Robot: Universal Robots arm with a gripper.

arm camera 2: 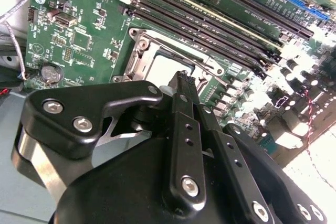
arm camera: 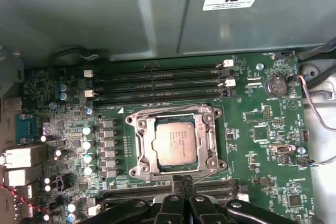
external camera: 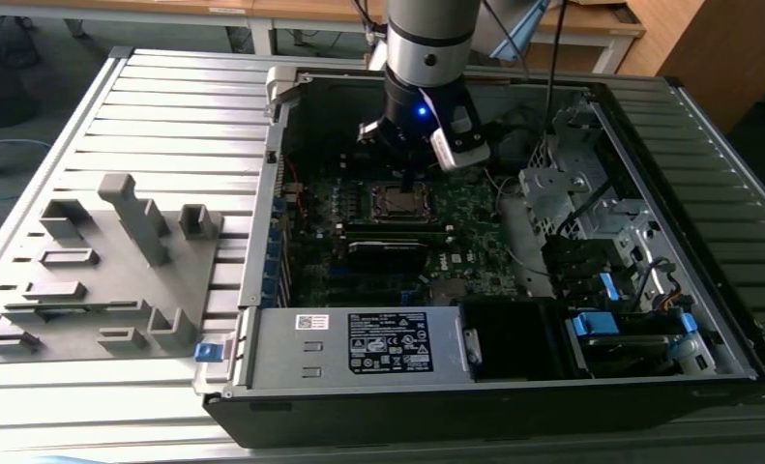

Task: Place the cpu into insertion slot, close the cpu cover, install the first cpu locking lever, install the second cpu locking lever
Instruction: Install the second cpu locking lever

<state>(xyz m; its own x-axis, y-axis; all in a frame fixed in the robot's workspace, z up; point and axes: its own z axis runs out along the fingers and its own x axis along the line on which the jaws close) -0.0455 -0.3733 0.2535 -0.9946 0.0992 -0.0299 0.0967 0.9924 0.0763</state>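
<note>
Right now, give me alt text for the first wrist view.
The cpu sits in its socket on the green motherboard, the silvery cpu cover framing it. The black gripper hangs at the socket's edge, with memory slots beyond.

A: In the second wrist view, what are you losing behind the gripper (arm camera 2: 182, 80)?

B: Its black body is covering much of the cpu (arm camera 2: 167, 68) and the near side of the cpu cover (arm camera 2: 140, 56), so you are seeing just a slice of each. The picture's lower edge is cutting the gripper body off.

A: And in the first wrist view?

B: The fingertips (arm camera: 178, 181) are poking in at the edge, the rest being cropped away. You are not getting a clear look at whether they are touching the cover's frame (arm camera: 143, 145).

A: The exterior view?

B: The arm (external camera: 424, 58) is running out of frame, and the socket (external camera: 397, 201) is showing too small for you to tell the cpu from its cover.
</note>
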